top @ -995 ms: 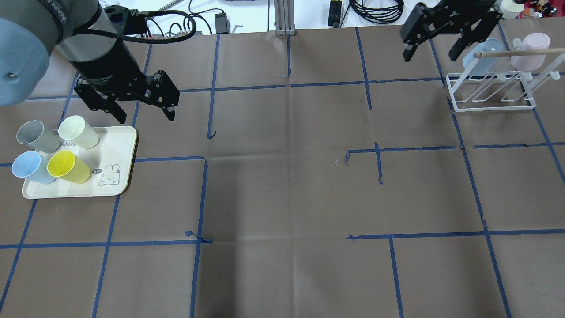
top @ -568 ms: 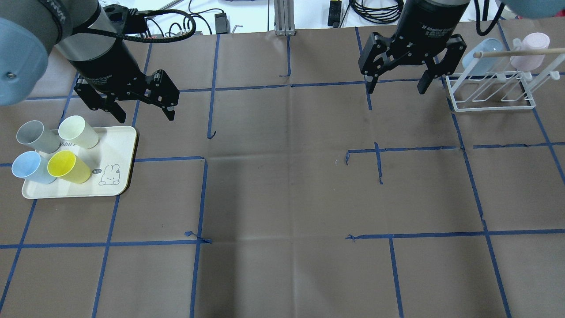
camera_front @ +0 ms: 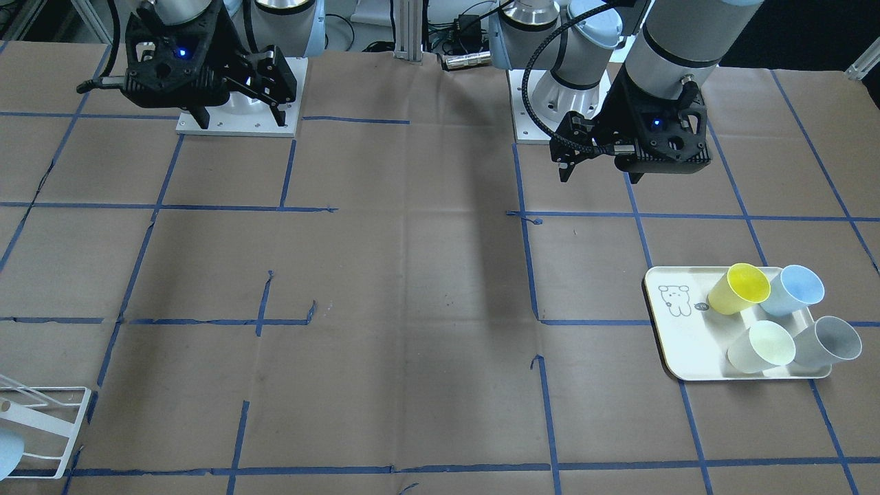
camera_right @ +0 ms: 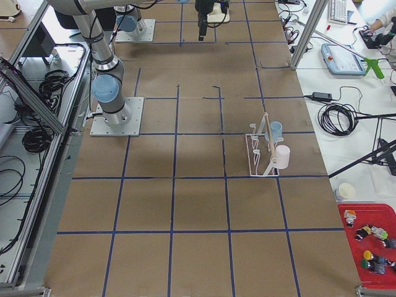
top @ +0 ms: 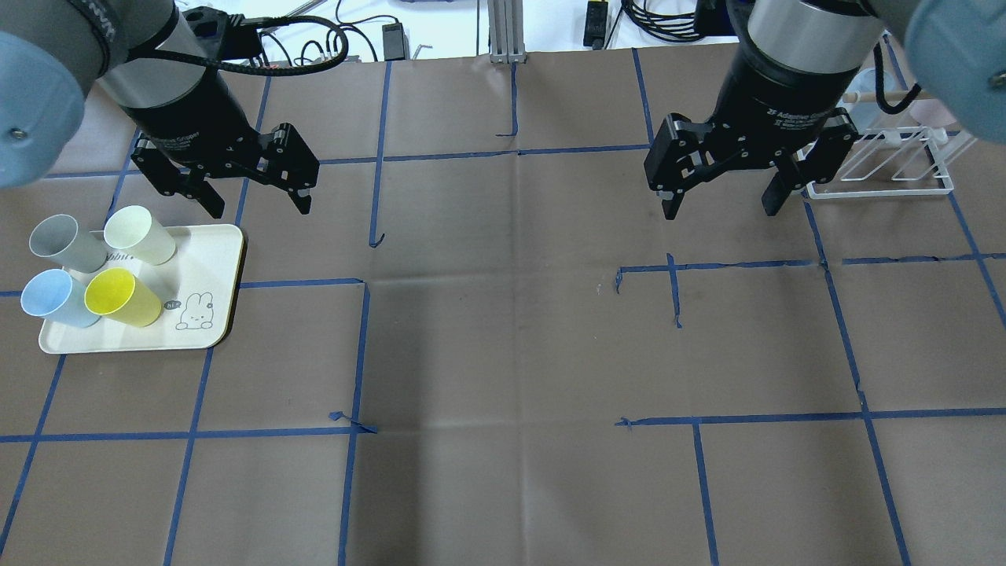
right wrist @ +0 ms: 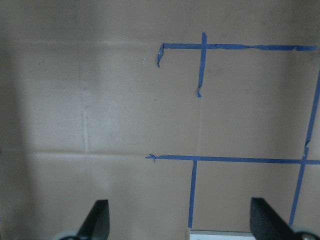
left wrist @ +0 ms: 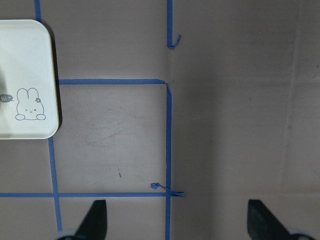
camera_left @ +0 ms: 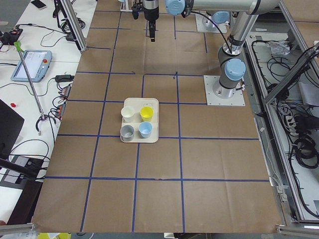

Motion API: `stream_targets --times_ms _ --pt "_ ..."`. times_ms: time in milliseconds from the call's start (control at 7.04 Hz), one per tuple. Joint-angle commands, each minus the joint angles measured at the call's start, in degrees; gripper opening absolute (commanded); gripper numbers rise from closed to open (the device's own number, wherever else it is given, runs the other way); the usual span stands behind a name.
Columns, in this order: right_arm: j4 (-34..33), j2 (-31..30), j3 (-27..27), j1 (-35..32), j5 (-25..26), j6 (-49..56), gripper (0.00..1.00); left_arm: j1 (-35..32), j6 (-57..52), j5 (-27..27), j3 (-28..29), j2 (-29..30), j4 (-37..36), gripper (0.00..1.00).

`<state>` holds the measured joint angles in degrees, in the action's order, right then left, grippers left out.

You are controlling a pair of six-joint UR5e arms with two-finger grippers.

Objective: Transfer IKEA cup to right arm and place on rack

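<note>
Several IKEA cups stand on a cream tray [top: 214, 259] at the table's left: grey [top: 64, 244], cream [top: 140, 234], blue [top: 52, 299] and yellow [top: 119, 297]. My left gripper [top: 259, 206] hovers open and empty just behind the tray's right corner. The white wire rack [top: 880, 187] stands at the far right. A blue cup [camera_right: 276, 129] and a pink cup [camera_right: 282, 156] hang on it. My right gripper [top: 721, 208] is open and empty above the table just left of the rack. Both wrist views show bare table between the spread fingers [left wrist: 95, 220] [right wrist: 97, 220].
Brown paper with blue tape lines [top: 519, 151] covers the table. Cables and an aluminium post [top: 507, 31] lie beyond the far edge. The arm bases [camera_front: 237, 113] sit at the robot's side of the table. A red bin of small items [camera_right: 371, 238] stands off the table's right end.
My right arm has swung from over the rack toward the table's middle, staying open. The left arm and the cups have not moved.
</note>
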<state>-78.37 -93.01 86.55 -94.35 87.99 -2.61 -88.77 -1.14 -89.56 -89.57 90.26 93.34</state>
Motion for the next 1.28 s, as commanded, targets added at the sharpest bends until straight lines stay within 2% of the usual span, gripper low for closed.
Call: stream_targets --times_ms 0,284,1137 --pt "-2.29 -2.69 4.13 0.65 2.19 -0.29 1.0 0.0 0.0 0.0 0.0 0.0 0.0 0.99" --pt "-6.07 -5.5 9.31 0.83 2.01 -0.29 1.0 0.0 0.0 0.0 0.0 0.0 0.0 0.99" --pt "-6.09 -5.86 9.51 1.71 1.92 -0.38 1.0 0.0 0.0 0.0 0.18 0.0 0.0 0.99"
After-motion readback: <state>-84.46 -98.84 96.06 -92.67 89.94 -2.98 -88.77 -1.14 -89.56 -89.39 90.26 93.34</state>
